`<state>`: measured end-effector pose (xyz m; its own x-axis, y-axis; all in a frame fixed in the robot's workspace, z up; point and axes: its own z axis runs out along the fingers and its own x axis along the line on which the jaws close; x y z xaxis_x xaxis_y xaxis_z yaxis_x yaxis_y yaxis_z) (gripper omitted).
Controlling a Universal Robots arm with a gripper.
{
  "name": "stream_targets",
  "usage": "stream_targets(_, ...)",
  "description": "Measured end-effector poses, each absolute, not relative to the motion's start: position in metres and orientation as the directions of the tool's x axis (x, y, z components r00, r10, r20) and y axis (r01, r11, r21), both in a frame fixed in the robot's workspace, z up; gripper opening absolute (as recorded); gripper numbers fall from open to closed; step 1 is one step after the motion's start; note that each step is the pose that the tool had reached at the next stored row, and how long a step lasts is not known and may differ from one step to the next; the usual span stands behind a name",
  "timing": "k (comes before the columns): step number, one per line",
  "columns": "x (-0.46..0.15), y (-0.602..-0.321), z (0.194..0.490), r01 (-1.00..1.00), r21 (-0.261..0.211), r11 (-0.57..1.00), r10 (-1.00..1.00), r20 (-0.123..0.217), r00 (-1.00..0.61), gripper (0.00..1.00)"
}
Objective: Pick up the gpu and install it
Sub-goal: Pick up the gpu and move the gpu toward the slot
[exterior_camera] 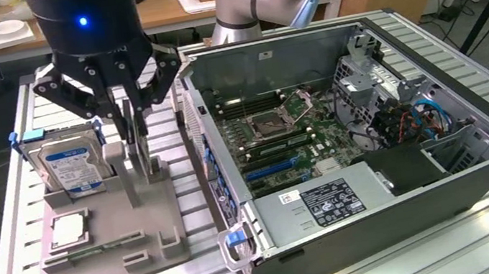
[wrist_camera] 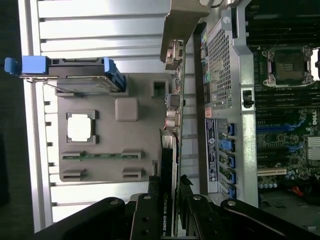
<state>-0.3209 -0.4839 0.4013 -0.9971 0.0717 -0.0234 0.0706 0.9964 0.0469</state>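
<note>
The gpu (exterior_camera: 142, 152) is a thin black card standing on edge at the grey parts holder (exterior_camera: 113, 229), between its upright posts. My gripper (exterior_camera: 133, 128) comes straight down over it, one finger on each flat face, shut on the card's upper edge. In the wrist view the gpu (wrist_camera: 169, 150) runs edge-on away from my gripper (wrist_camera: 170, 192), its printed label between the fingers and its pale metal bracket at the far end. I cannot tell whether the card's lower edge is free of the holder.
The holder (wrist_camera: 135, 145) also carries a silver hard drive (exterior_camera: 69, 167) with blue clips, a processor chip (exterior_camera: 69, 230) and a green memory stick (exterior_camera: 78, 255). At the exterior view's right lies the open computer case (exterior_camera: 482, 167) with its motherboard (exterior_camera: 293, 137) and blue slots (exterior_camera: 274, 169).
</note>
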Motion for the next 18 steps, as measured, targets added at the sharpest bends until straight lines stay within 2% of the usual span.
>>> stream_targets(5, -0.3208, -0.4838, 0.4114, 0.071, 0.047, 0.996, 0.072, -0.023, -0.997, 0.26)
stream_targets(18, -0.3194, -0.4838, 0.412, 0.07, 0.047, 0.996, 0.072, -0.023, -0.997, 0.26)
